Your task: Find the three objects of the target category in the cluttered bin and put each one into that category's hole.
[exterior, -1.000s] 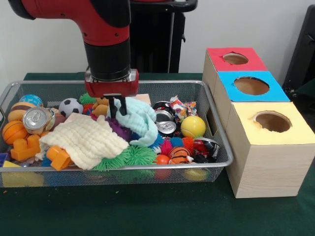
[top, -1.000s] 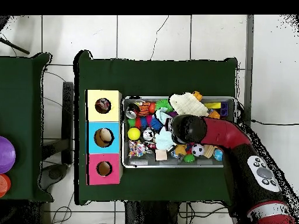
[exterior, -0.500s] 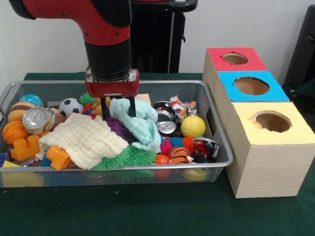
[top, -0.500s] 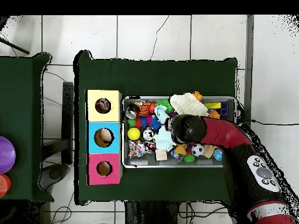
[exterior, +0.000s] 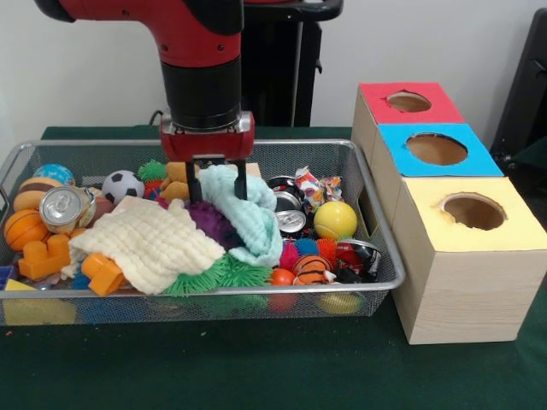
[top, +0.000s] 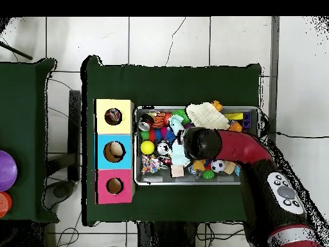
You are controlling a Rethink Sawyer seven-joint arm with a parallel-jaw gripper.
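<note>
The gripper point(exterior: 217, 181) stood over the middle of the wire bin point(exterior: 376, 256), its jaws wide open around the upper fold of a mint-green cloth point(exterior: 248, 209). One finger showed on each side of the bunched fabric, which was loose between them; the rest draped down below the jaws onto the clutter. A cream cloth point(exterior: 149, 243) lay just beside and below the jaws, resting on toys. Judged from the jaws' position, cloths were the target category. The three-hole box point(exterior: 444, 248) stood close beside and outside the bin, its holes facing up to receive drops.
</note>
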